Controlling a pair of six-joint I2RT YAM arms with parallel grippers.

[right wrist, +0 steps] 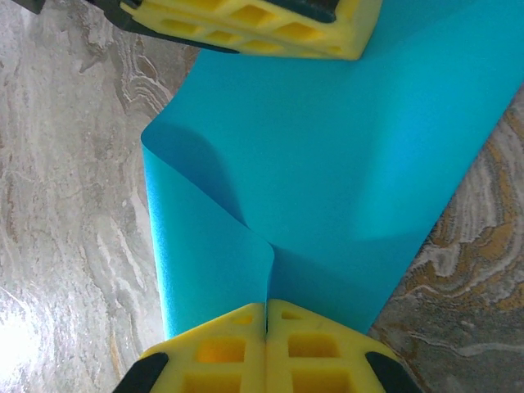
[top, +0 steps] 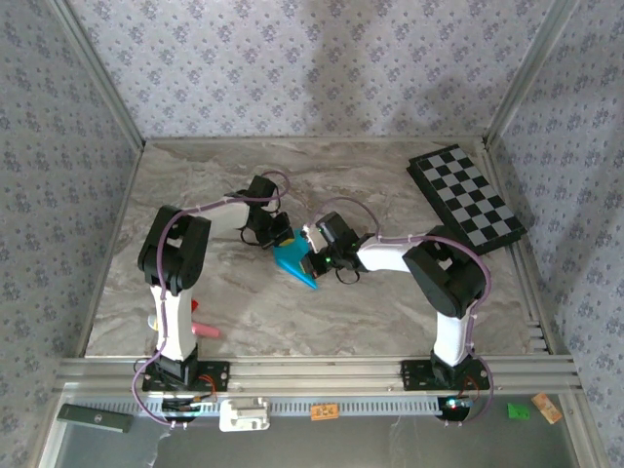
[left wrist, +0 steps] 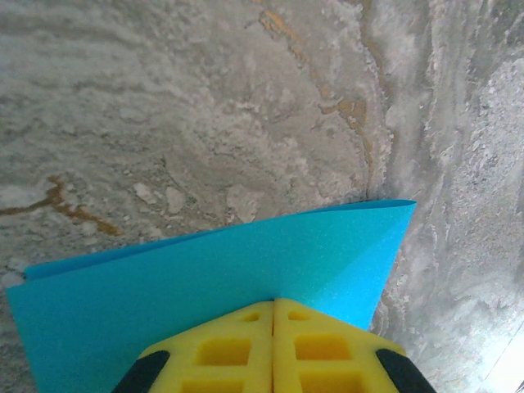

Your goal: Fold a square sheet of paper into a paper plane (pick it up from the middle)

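Paper (top: 295, 261) partly folded, no plane yet.
Top view: the paper is at the middle of the tabletop (top: 390, 322), a pointed blue shape between the left pincer (top: 276, 237) and the right pincer (top: 314, 261). Left wrist view: the left pincer (left wrist: 273, 304) is closed on the paper (left wrist: 213, 278), which looks doubled. Right wrist view: the right pincer (right wrist: 266, 307) is closed on a loose curl of paper (right wrist: 327, 147), not pressed flat. I judge that the early folds are made and the narrow dart creases remain.
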